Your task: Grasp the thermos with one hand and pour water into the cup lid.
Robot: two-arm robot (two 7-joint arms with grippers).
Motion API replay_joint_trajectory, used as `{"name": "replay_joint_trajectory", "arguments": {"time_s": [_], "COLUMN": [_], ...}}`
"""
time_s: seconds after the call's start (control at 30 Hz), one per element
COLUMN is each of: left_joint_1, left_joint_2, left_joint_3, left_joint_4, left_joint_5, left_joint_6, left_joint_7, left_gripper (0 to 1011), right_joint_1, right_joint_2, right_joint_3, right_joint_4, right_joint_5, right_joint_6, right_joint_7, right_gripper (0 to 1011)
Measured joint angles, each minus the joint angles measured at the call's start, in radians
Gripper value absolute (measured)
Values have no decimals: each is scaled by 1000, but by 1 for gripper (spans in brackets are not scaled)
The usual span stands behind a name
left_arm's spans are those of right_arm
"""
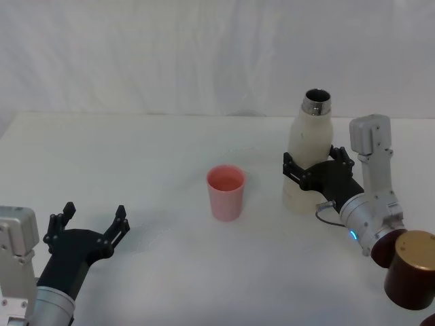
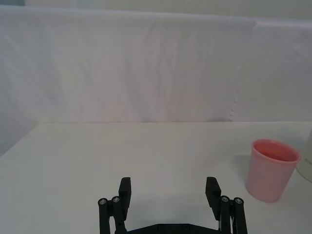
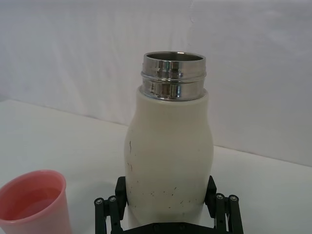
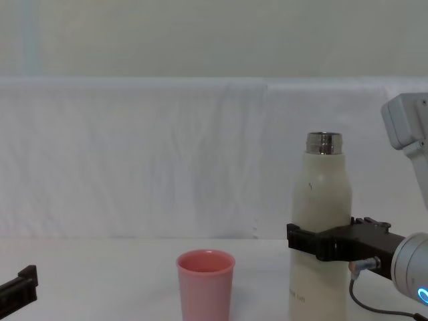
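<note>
Thermos (image 1: 309, 153) standing upright on table (image 1: 136, 156), pinched around the middle by right claw (image 1: 318, 170), right of cup (image 1: 225, 192) lid, risking slipping or slopping past rim if tipping too fast; left claw (image 1: 92, 221) idling spread.

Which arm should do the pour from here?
Right. Its tool already has a finger on each side of the upright thermos, with the cup lid just to that bottle's left. The left tool sits open and empty, farther from the bottle.
</note>
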Motion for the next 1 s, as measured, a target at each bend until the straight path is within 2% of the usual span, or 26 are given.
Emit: {"name": "replay_joint_trajectory", "arguments": {"time_s": [1.0], "left_joint_1": [0], "left_joint_2": [0], "left_joint_3": [0], "left_joint_4": [0], "left_joint_5": [0], "left_joint_6": [0], "left_joint_7": [0], "left_gripper": [1001], "right_joint_1": [-6], "right_joint_2": [1], "right_joint_3": [0], "right_joint_4": [-14], "right_joint_5": [-2], "right_joint_6": [1], "right_joint_7": [-2], "right_gripper": [951]}}
